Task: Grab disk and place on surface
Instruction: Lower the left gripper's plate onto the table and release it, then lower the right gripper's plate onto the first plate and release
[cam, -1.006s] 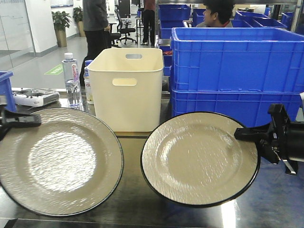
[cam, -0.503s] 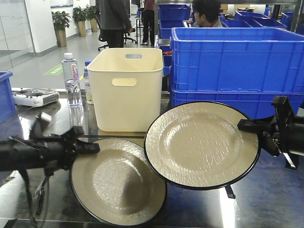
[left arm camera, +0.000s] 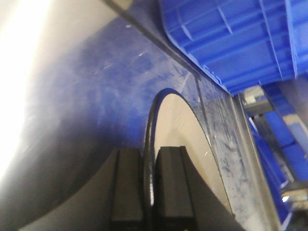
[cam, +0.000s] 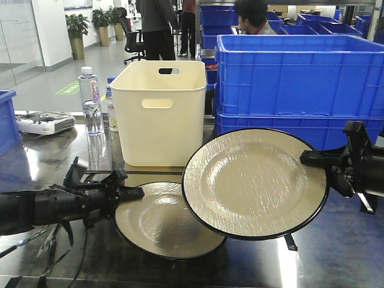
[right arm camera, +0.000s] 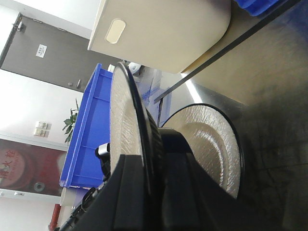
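Note:
Two beige disks with black rims are in view. My left gripper point(cam: 135, 193) is shut on the left rim of one disk point(cam: 162, 225), which lies nearly flat, low at the dark glossy surface point(cam: 336, 252); I cannot tell if it touches. In the left wrist view both fingers clamp the rim point(left arm camera: 150, 125) of that disk. My right gripper point(cam: 309, 159) is shut on the right rim of the other disk point(cam: 255, 183), held tilted up above the surface and overlapping the low one. In the right wrist view the held disk point(right arm camera: 122, 115) stands edge-on, the low disk point(right arm camera: 207, 139) beyond.
A cream bin point(cam: 159, 114) stands behind the disks by a black tape line point(cam: 150, 173). Stacked blue crates point(cam: 300, 84) fill the back right. A water bottle point(cam: 92, 102) and a white controller point(cam: 45, 123) sit at the back left. People stand beyond.
My left arm has swung right and down with its disk, which now lies flatter and partly behind the right disk. The right disk rose slightly a second ago, then stayed still.

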### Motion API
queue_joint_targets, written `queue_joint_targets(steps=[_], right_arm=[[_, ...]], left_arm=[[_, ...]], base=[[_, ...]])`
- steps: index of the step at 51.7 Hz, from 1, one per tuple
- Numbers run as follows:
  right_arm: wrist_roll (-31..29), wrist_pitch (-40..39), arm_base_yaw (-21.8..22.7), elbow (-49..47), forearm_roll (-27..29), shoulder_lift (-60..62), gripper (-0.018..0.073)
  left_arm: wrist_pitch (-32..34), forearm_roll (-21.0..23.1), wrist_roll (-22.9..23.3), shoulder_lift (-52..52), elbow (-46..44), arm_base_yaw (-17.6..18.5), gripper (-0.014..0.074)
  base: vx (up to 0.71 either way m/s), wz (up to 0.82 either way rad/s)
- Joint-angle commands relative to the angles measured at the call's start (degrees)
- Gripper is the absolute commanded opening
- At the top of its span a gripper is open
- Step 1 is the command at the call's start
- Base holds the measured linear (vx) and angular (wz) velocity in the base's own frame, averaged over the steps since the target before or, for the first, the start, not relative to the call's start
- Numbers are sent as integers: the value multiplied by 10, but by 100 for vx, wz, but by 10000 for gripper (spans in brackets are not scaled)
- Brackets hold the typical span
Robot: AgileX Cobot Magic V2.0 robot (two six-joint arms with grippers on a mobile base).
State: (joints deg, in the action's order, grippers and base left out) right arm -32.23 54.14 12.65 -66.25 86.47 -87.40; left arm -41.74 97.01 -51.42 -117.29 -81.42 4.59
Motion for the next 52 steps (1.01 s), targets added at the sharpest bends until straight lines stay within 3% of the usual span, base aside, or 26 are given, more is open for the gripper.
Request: queue_joint_targets(steps=[1, 15, 23, 37, 44, 52], right_arm=[[0, 23, 2, -18, 81, 26, -9], [0, 28, 2, -18, 87, 26, -9], [-7, 27, 2, -18, 87, 26, -9], [-39, 28, 2, -18, 82, 26, -9], [-74, 14, -5, -18, 85, 25, -9], [-75, -56, -48, -18, 97, 10, -9]], left_arm=[[-17, 54, -40, 29, -27, 9, 144], [-22, 28, -90, 29, -27, 8, 466], [-18, -18, -139, 29, -27, -1, 558], [-18, -40, -213, 50, -27, -37, 563], [-63, -40, -235, 82, -27, -60, 549], [-138, -43, -253, 140, -27, -86, 405]], base=[[0, 0], [0, 0], [0, 0], [0, 0], [0, 0], [0, 0]])
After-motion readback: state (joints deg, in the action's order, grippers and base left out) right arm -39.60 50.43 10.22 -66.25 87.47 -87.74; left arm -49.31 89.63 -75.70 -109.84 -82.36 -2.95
